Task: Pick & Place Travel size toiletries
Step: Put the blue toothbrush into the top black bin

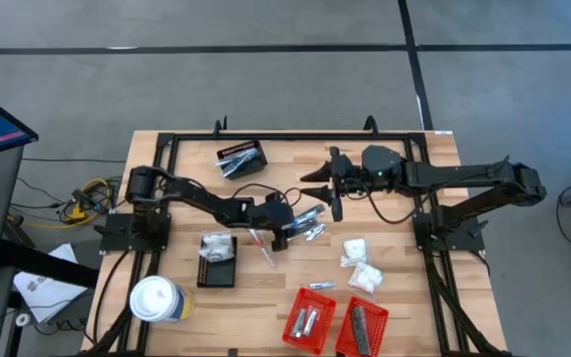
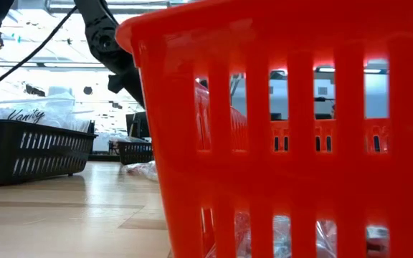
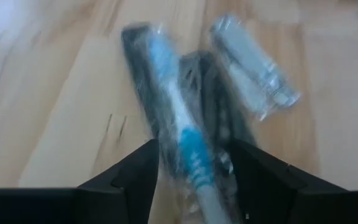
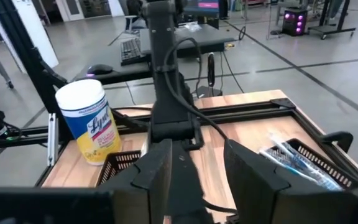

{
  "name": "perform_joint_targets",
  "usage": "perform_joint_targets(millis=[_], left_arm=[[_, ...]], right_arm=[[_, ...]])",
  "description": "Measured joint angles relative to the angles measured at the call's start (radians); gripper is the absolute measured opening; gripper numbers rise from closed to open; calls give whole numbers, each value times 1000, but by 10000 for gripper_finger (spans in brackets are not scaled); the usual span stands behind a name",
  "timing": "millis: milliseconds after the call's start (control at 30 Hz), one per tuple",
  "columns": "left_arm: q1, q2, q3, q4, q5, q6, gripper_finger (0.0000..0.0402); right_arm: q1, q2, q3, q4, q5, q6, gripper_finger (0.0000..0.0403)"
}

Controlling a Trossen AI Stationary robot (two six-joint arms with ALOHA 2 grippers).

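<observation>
Two of my arms are over the tabletop (image 1: 404, 297). My left jaws sit near its middle, low over a small cluster of toiletries. A clear-wrapped toothbrush (image 3: 179, 124) with a blue and white handle lies between them, with a dark grey stick (image 3: 213, 93) alongside it. I cannot tell whether I am pinching them or only flanking them. A clear-wrapped packet (image 3: 253, 68) lies just beside the pair on the wood. More white packets (image 1: 361, 265) rest at about four o'clock from my left jaws, and two red baskets (image 1: 310, 319) holding a few items stand at the six o'clock edge. My right jaws hang spread and empty at one o'clock from the cluster.
</observation>
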Motion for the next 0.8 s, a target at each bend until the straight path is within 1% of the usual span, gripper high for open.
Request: perform_joint_targets(millis=[167,300,400,600,700,800], left_arm=[[19,12,1,-20,4,-15,190],[22,9,1,-27,15,-19,168],[15,8,1,-29,10,-17,132],[15,4,0,-29,9,-1,28],[7,-13,-2,-42,-1,12,26],[1,-67,-4,-64,-17,12,38]], right_arm=[[-7,0,0,-9,0,0,137],[-6,0,0,-7,0,0,139],[-6,0,0,-7,-1,1,142],[-6,0,0,-7,0,1,145],[-6,0,0,-13,0,1,145],[-5,0,0,-25,0,4,142]])
